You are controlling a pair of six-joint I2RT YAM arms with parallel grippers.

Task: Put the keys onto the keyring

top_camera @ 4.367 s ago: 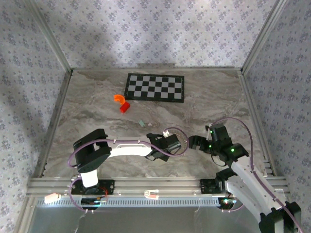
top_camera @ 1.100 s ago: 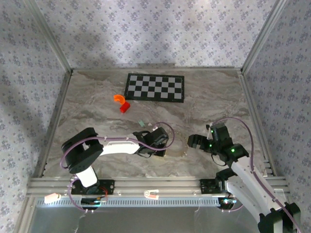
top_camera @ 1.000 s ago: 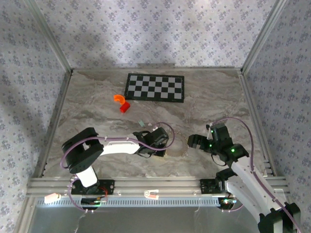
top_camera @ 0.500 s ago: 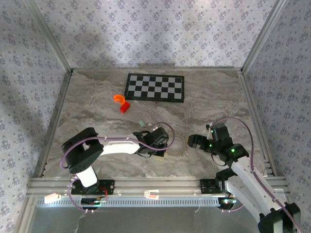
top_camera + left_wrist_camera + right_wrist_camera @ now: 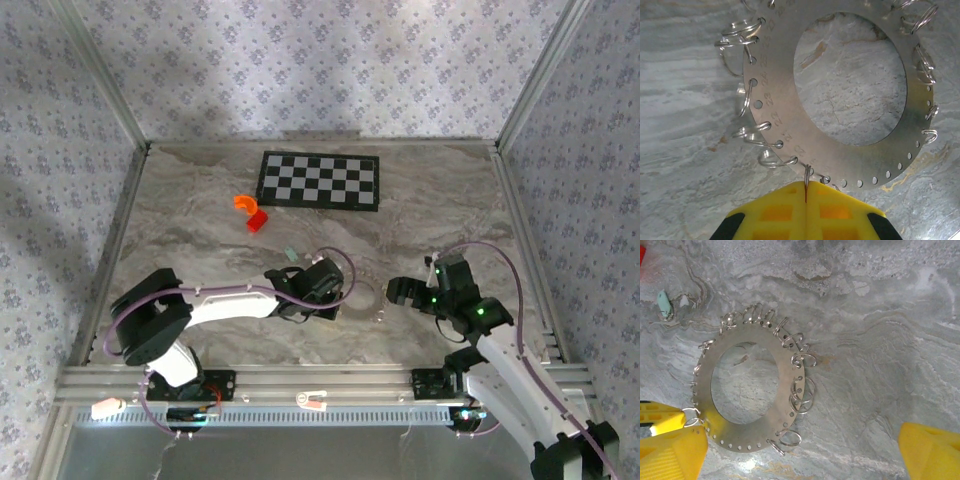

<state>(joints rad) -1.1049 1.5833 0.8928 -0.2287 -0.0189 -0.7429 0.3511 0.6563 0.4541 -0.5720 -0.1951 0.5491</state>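
The keyring (image 5: 771, 95) is a flat silvery metal disc with a wide hole, numbered holes along its rim and several small wire rings hooked through them. It lies on the marble table between the two arms (image 5: 368, 298). My left gripper (image 5: 805, 187) is shut on one small wire ring at the disc's edge, and its yellow fingers (image 5: 667, 420) show at the disc's lower left. My right gripper (image 5: 801, 455) stands open above the table to the right of the disc (image 5: 791, 385), holding nothing. The keys, one tiny pale teal piece (image 5: 663, 303), lie on the table beyond the disc (image 5: 291, 254).
An orange curved piece (image 5: 243, 202) and a red piece (image 5: 257, 221) lie at the back left. Behind them is a black-and-white checkerboard (image 5: 320, 180). Metal rails and patterned walls close in the table (image 5: 450, 200) on three sides.
My left gripper has shut on the small wire ring. The left arm's elbow has swung out to the left, and its wrist has shifted slightly up the table. The right arm has not moved.
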